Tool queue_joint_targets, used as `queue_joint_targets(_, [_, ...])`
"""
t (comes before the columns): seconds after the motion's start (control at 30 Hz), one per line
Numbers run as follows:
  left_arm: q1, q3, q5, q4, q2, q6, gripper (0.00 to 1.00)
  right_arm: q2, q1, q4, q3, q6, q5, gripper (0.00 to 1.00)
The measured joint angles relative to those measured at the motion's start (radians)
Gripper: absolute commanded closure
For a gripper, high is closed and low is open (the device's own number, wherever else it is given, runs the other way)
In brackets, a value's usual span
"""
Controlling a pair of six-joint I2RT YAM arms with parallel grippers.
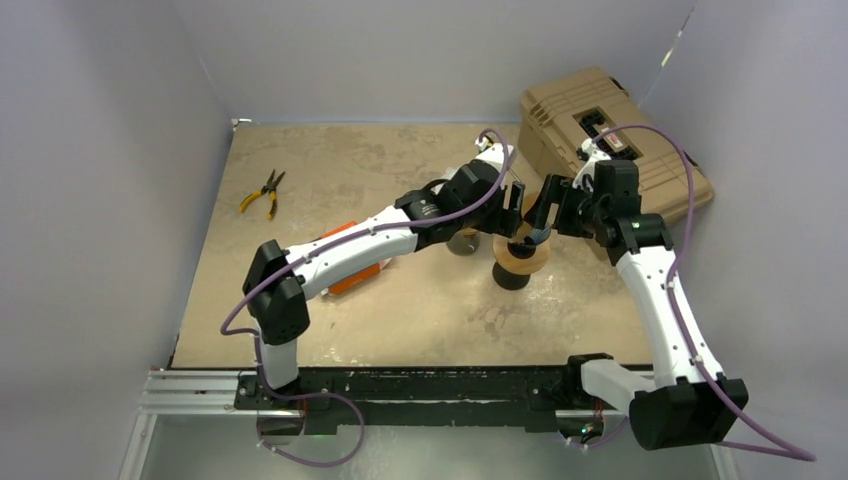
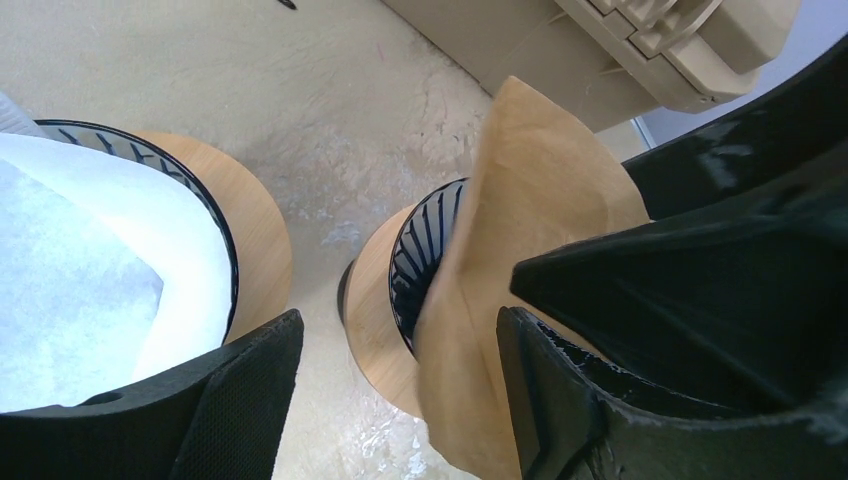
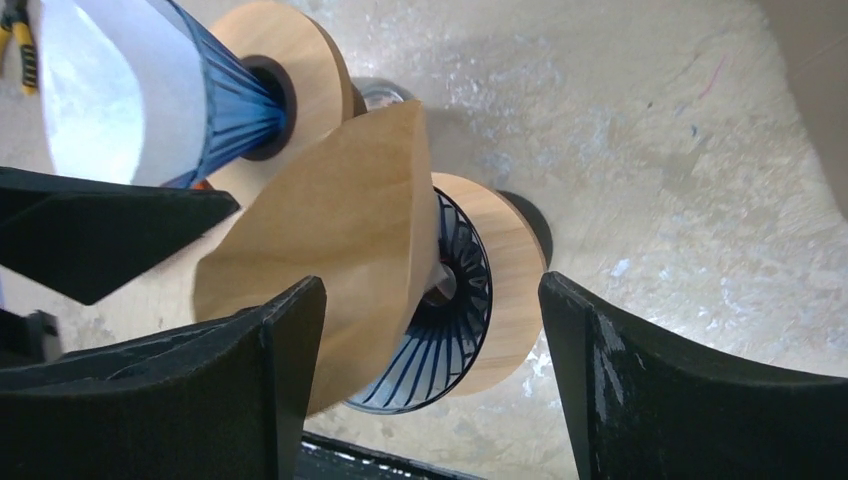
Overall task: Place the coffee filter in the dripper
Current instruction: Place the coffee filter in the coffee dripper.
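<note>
Apparently part-way home, the brown coffee filter (image 2: 540, 200) leans tilted across the rim of the ribbed dripper (image 3: 450, 330) at mid-counter (image 1: 350, 160). A second dripper (image 2: 100, 300), lined in white, stands just to its left. The left fingers (image 2: 250, 400) and right fingers (image 3: 620, 370) both gape apart, flanking the paper from opposite sides, likely to steady it and nudge it down; neither pair clamps it. From above, both wrists cover the cone's mouth. The filter's lower edge is hidden behind the fingers, so its depth cannot be told.
</note>
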Motion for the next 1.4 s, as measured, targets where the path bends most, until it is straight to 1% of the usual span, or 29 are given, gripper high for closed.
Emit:
queue_joint_targets(0.17, [0.010, 0.004, 0.011, 0.005, 0.005, 0.014, 0.31, 0.032, 0.000, -0.004, -0.023, -0.006, -0.007, 0.36])
queue_joint_targets(0.27, [0.011, 0.020, 0.020, 0.006, 0.023, 0.014, 0.34, 0.039, 0.000, -0.007, -0.024, -0.010, -0.007, 0.38])
queue_joint_targets(0.47, [0.016, 0.064, 0.053, 0.005, 0.078, 0.014, 0.35, 0.040, 0.000, -0.011, -0.024, -0.023, -0.014, 0.40])
queue_joint_targets(0.57, [0.017, 0.082, 0.061, 0.005, 0.105, 0.014, 0.39, 0.051, -0.006, -0.013, -0.024, -0.027, -0.021, 0.43])
queue_joint_targets(0.63, [0.018, 0.087, 0.061, 0.004, 0.115, 0.014, 0.42, 0.061, -0.006, -0.012, -0.026, -0.029, -0.030, 0.46])
queue_joint_targets(0.7, [0.018, 0.090, 0.061, 0.002, 0.122, 0.014, 0.47, 0.071, -0.006, -0.012, -0.027, -0.031, -0.036, 0.49])
queue_joint_targets(0.77, [0.018, 0.094, 0.060, 0.000, 0.127, 0.014, 0.54, 0.076, -0.006, -0.011, -0.030, -0.033, -0.037, 0.55])
queue_joint_targets(0.97, [0.017, 0.109, 0.048, -0.011, 0.131, 0.014, 0.69, 0.079, -0.006, -0.014, -0.032, -0.039, -0.036, 0.72])
queue_joint_targets(1.0, [0.017, 0.109, 0.045, -0.011, 0.131, 0.014, 0.71, 0.079, -0.006, -0.014, -0.032, -0.039, -0.034, 0.75])
queue_joint_targets(1.07, [0.018, 0.110, 0.038, -0.013, 0.131, 0.014, 0.74, 0.079, -0.006, -0.015, -0.032, -0.041, -0.031, 0.77])
queue_joint_targets(1.2, [0.018, 0.117, 0.024, -0.032, 0.131, 0.014, 0.81, 0.079, -0.006, -0.016, -0.032, -0.042, -0.028, 0.87])
queue_joint_targets(1.3, [0.017, 0.122, 0.018, -0.036, 0.131, 0.014, 0.83, 0.079, -0.006, -0.016, -0.032, -0.042, -0.027, 0.89])
queue_joint_targets(1.4, [0.017, 0.123, 0.016, -0.040, 0.131, 0.015, 0.87, 0.079, -0.006, -0.016, -0.032, -0.042, -0.024, 0.90])
